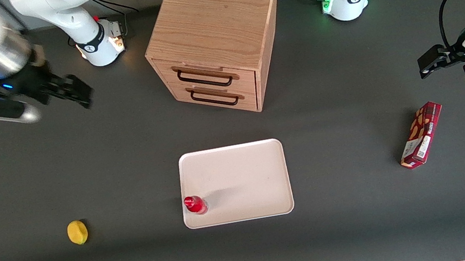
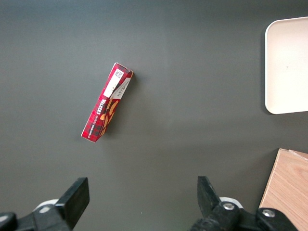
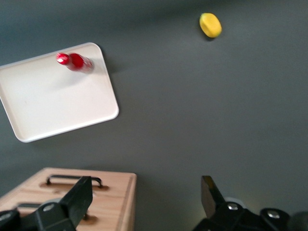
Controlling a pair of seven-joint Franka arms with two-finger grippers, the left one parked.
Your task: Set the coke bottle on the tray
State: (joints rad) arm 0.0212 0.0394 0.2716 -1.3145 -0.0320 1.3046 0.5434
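The small red coke bottle stands upright on the pale cream-pink tray, in the tray's corner nearest the front camera on the working arm's side. It also shows in the right wrist view, on the tray. My right gripper is raised high above the table, far from the tray, toward the working arm's end and farther from the front camera. Its fingers stand wide apart with nothing between them.
A wooden two-drawer cabinet stands farther from the front camera than the tray. A yellow lemon lies toward the working arm's end. A red snack box lies toward the parked arm's end.
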